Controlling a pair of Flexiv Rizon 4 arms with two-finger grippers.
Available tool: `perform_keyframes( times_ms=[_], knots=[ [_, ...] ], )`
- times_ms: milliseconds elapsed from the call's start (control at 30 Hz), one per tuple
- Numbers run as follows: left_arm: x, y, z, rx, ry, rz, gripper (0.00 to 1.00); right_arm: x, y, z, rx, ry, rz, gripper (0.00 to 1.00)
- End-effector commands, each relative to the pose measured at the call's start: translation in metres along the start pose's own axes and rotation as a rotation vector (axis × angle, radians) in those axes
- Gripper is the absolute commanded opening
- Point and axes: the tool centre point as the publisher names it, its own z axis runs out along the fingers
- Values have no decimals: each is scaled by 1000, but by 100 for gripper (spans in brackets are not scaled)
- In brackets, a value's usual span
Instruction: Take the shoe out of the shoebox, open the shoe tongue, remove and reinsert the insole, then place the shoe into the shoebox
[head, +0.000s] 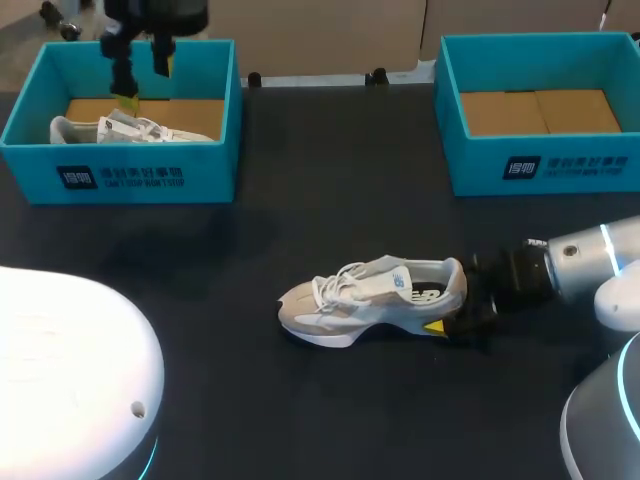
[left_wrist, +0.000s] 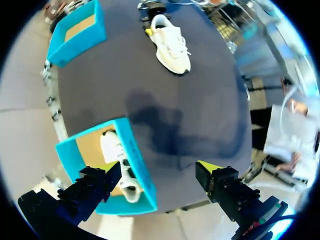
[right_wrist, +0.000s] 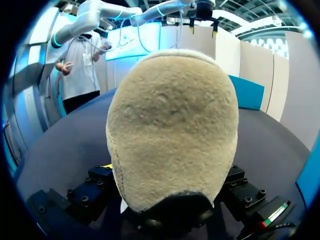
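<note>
A pale running shoe (head: 370, 295) stands on its sole in the middle of the dark tabletop (head: 300, 200), toe pointing to our left, well apart from both boxes. Our right pincer (head: 455, 310) comes in from the right and pinches the shoe by its heel (right_wrist: 172, 125), one finger on each side. In the right wrist view the fuzzy, suede-like heel fills nearly everything ahead.

Our left pincer (left_wrist: 159, 170) hovers spread wide above the left box (head: 150, 175), touching nothing. A second shoe (head: 110, 130) lies inside that box. The right box (head: 540, 165) holds only a cardboard liner.

We judge the shoe to be light and easy to lift with one arm. Its upper looks soft and will give under pressure, while the thick sole and heel cup seem stiffer. The heel is therefore a sound place to hold it steady. The suede should offer good friction, so slipping seems unlikely.

The tongue and laces are floppy, so opening the tongue probably needs the free left pincer to pinch its top edge. The insole is likely thin and bendy, best taken at its heel end.
</note>
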Motion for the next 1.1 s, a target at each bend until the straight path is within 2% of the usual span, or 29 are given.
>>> perform_keyframes(
  times_ms=[33, 567, 633, 733, 867, 900, 933, 967, 1067, 1100],
  knots=[
    [-9, -8, -4, -75, 28, -28, 100, 1, 1, 2, 3, -1, 0, 0],
    [-9, -8, -4, -75, 28, -28, 100, 1, 1, 2, 3, -1, 0, 0],
    [-8, -9, -6, 9, 45, -150, 100, 1, 1, 2, 3, -1, 0, 0],
    [-10, -13, -3, 37, 10, -391, 100, 1, 1, 2, 3, -1, 0, 0],
    [-6, -21, -1, 82, -49, -546, 100, 1, 1, 2, 3, -1, 0, 0],
    [-3, -25, -2, 106, -35, -613, 100, 1, 1, 2, 3, -1, 0, 0],
    [-3, -26, -2, 116, -19, -614, 100, 1, 1, 2, 3, -1, 0, 0],
    [-3, -29, -1, 127, 0, -716, 100, 1, 1, 2, 3, -1, 0, 0],
    [-3, -40, 4, 93, -73, -811, 100, 1, 1, 2, 3, -1, 0, 0],
    [-1, -42, 4, 107, -70, -816, 100, 1, 1, 2, 3, -1, 0, 0]
  ],
)
